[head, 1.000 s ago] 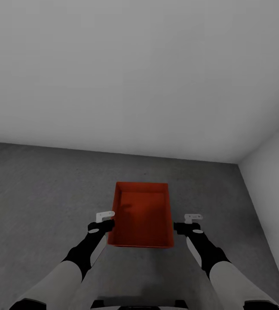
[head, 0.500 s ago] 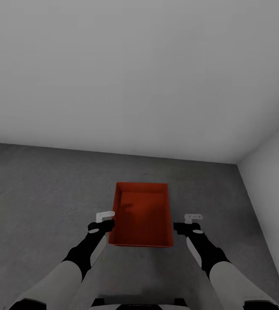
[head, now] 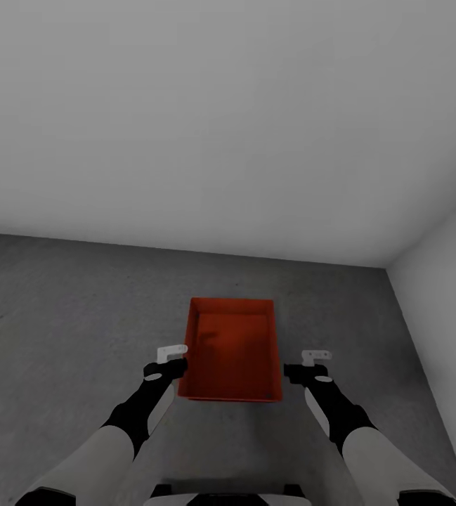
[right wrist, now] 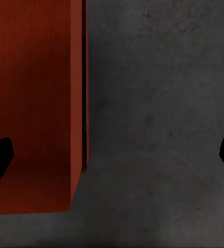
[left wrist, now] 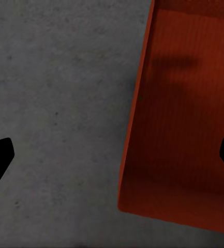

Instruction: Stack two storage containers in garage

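**Ana:** Grey concrete floor [head: 80, 309] is spreading out under plain pale walls [head: 228, 119], so the robot is standing in a corner of the garage. Where is the bin sitting?

**Ben:** Two storage containers are stacked on that floor, straight ahead and between the two arms. The top one is looking empty. I'm seeing a second bin's edge beneath it.

**Ana:** And the grippers?

**Ben:** The left gripper [head: 173, 359] is hanging right at the top container's left wall, its black fingers spread apart; from the left wrist camera its dark fingertips are straddling that wall [left wrist: 137, 119], not touching it. The right gripper [head: 310, 364] is hovering just beside the right wall with a sliver of floor between; from the right wrist camera its jaws are standing wide too, holding nothing.

**Ana:** So the bin is looking released. How should the step be finished well?

**Ben:** I'm judging that both arms should be drawing upward first, so no finger is catching the rim and dragging the bin out of square. The left one is needing the most care, since it is bracketing the wall. A squarely placed top bin is making the stack steadier.

**Ana:** What about the bin itself?

**Ben:** Orange-red, rectangular, lidless, with smooth, slightly flared walls and a faintly ribbed sheen inside. It is reading as rigid plastic. The concrete is looking rough and mottled, so sliding is seeming unlikely.
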`<state>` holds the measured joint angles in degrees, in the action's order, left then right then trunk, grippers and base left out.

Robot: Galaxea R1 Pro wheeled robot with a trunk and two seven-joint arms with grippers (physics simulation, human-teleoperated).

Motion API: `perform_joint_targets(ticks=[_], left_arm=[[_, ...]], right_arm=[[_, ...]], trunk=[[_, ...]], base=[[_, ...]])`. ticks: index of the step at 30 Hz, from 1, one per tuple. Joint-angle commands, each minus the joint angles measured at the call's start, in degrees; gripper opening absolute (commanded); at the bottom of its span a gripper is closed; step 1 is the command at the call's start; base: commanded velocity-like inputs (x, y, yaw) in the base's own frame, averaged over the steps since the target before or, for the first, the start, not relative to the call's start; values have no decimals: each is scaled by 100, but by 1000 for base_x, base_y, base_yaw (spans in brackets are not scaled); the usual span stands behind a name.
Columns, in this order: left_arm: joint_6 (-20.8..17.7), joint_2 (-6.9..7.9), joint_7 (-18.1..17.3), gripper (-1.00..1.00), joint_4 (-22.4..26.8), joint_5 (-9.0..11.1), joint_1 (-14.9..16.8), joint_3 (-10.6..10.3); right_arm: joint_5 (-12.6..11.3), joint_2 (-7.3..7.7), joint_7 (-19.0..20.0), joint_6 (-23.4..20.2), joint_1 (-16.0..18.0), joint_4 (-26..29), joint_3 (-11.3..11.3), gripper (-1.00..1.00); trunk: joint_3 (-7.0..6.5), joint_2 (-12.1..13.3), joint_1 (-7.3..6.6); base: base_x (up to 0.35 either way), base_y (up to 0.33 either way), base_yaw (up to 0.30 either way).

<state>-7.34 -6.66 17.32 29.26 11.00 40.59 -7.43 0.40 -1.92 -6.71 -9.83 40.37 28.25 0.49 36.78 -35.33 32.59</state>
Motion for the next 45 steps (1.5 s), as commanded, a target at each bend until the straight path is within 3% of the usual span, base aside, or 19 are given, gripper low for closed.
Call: perform_joint_targets(ticks=[1, 31, 45], left_arm=[[-27, 6, 53, 100, 11, 60, 1, -46], [-25, 6, 54, 100, 18, 60, 1, -39], [-30, 7, 55, 100, 18, 60, 1, -39]], right_arm=[[4, -1, -23, -37, 0, 10, 5, 100], [4, -1, -16, -37, -1, 6, 4, 100], [4, -1, -24, -31, -2, 7, 4, 100]], trunk=[[-13, 36, -21], [-552, 1239, -680], [-553, 1241, -680]], base=[[0, 0, 0], [0, 0, 0], [0, 0, 0]])
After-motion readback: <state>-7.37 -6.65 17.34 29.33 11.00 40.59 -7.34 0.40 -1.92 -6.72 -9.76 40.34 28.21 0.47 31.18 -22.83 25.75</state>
